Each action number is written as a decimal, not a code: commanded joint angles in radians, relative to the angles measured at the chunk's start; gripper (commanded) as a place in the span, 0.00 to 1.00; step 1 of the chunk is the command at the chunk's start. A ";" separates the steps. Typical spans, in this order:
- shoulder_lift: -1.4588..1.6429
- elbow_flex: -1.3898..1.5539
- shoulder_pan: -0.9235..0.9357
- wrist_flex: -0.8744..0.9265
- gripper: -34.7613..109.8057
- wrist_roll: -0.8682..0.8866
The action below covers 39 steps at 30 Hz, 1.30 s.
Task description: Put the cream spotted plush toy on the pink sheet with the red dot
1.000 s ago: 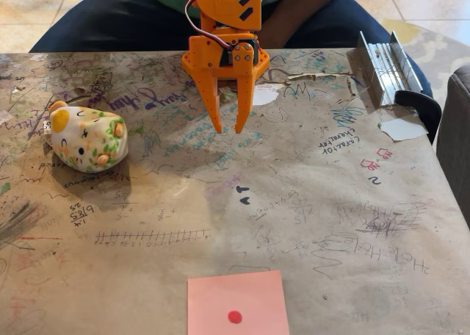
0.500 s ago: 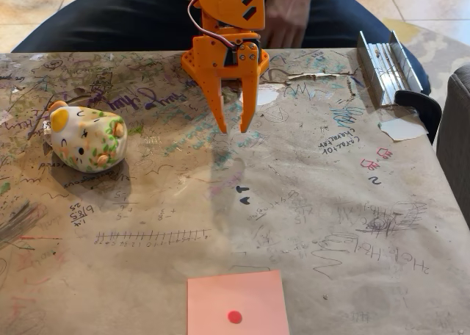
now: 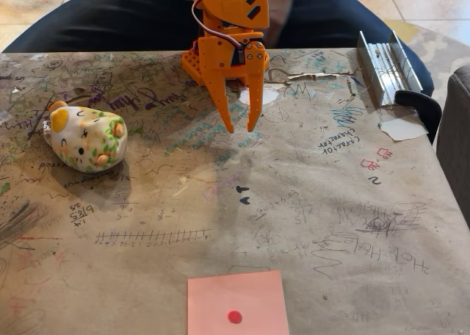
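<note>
The cream spotted plush toy [image 3: 84, 139] lies on the left of the table, with green and orange spots, an orange ear and a yellow patch. The pink sheet with the red dot [image 3: 236, 303] lies flat at the front edge, near the middle. My orange gripper [image 3: 241, 128] hangs over the back middle of the table, fingers pointing down, open with a narrow gap and nothing between them. It is well to the right of the plush and far behind the sheet.
The table [image 3: 308, 203] is covered in scribbled brown paper. A metal bracket [image 3: 383, 67] stands at the back right, with a black object [image 3: 422, 107] and a white scrap [image 3: 402, 128] near it. A person sits behind the table.
My gripper has drifted a little to the right and turned slightly. The person's hand behind the arm has pulled away. The plush and the sheet have not moved.
</note>
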 commanded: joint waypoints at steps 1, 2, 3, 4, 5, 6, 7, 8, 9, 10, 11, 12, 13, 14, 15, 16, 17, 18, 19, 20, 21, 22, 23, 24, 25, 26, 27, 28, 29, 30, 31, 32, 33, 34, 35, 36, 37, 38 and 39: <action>0.002 0.017 0.006 0.006 0.29 -0.008; 0.002 0.017 0.009 0.006 0.29 -0.008; 0.002 0.017 0.011 0.006 0.29 -0.008; 0.002 0.017 0.011 0.006 0.29 -0.009; 0.002 0.017 -0.017 0.006 0.29 0.012; 0.003 0.017 -0.069 0.006 0.29 0.018; 0.003 0.017 -0.115 0.003 0.29 0.034; 0.003 0.017 -0.152 0.000 0.29 0.051; 0.003 0.017 -0.187 0.005 0.29 0.011; -0.002 0.017 -0.239 0.006 0.29 -0.015; 0.000 0.017 -0.301 0.006 0.29 0.017; 0.003 0.017 -0.368 -0.003 0.29 0.074; 0.003 0.017 -0.425 -0.005 0.29 0.083; 0.003 0.017 -0.471 -0.002 0.29 0.057; 0.003 0.017 -0.511 -0.002 0.29 0.061; 0.003 0.017 -0.540 -0.002 0.29 0.060; 0.003 0.017 -0.568 -0.002 0.29 0.060; 0.003 0.017 -0.597 -0.003 0.29 0.072; 0.003 0.017 -0.652 -0.003 0.29 0.074; 0.003 0.017 -0.712 -0.006 0.29 0.097; 0.006 0.017 -0.713 -0.011 0.29 0.144; 0.008 0.015 -0.673 -0.012 0.29 0.192; 0.006 0.015 -0.611 -0.014 0.30 0.193; 0.003 0.015 -0.522 -0.017 0.30 0.178; 0.002 0.014 -0.403 -0.017 0.30 0.086; 0.005 0.014 -0.252 -0.012 0.29 -0.023; 0.005 0.014 -0.164 -0.034 0.29 -0.166; 0.005 0.000 -0.066 -0.051 0.30 -0.229; 0.005 -0.011 0.044 -0.109 0.30 -0.115; 0.005 -0.015 0.164 -0.178 0.30 0.072; 0.005 -0.009 0.279 -0.225 0.30 0.152; 0.005 0.014 0.371 -0.264 0.30 0.152; 0.003 0.015 0.448 -0.267 0.30 0.153; 0.005 0.015 0.499 -0.290 0.30 0.258; 0.005 0.015 0.545 -0.316 0.31 0.385; 0.005 0.014 0.589 -0.359 0.31 0.565; 0.005 0.014 0.658 -0.420 0.33 0.808; 0.005 0.008 0.733 -0.446 0.37 0.930; 0.005 -0.002 0.770 -0.446 0.37 1.012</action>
